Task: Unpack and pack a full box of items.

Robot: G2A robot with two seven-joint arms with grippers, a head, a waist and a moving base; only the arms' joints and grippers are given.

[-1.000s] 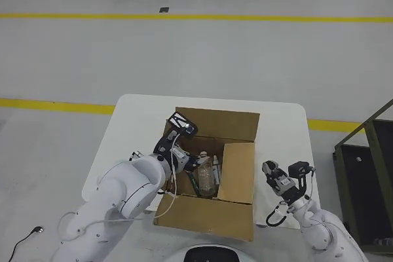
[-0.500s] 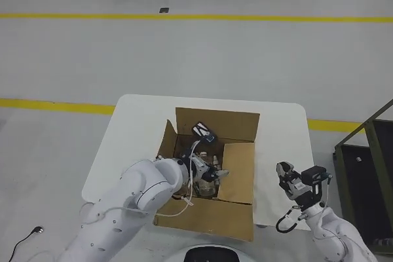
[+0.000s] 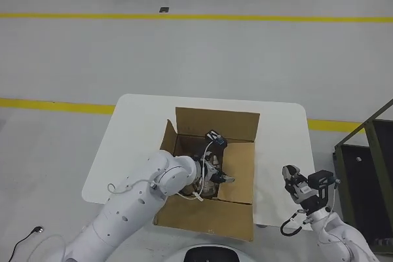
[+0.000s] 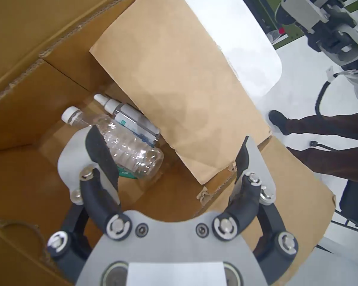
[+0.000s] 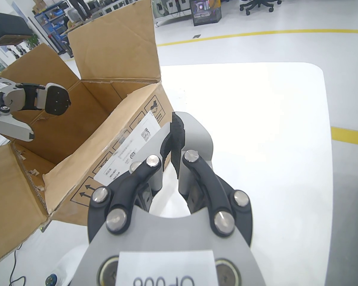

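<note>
An open cardboard box stands in the middle of the white table. My left gripper is inside the box's opening, near its right inner flap. It is open with nothing between its fingers. On the box floor below it lie a clear plastic bottle and a white-capped spray bottle, with something green under the bottle. My right gripper is over the table to the right of the box, shut and holding nothing.
The box's near flap is folded outward; the right one leans inward. A dark green metal frame stands off the table's right edge. Bare table lies right of the box.
My left arm has swung right from the box's left rim and gone down into the box. My right gripper has drawn back toward the table's near right corner.
</note>
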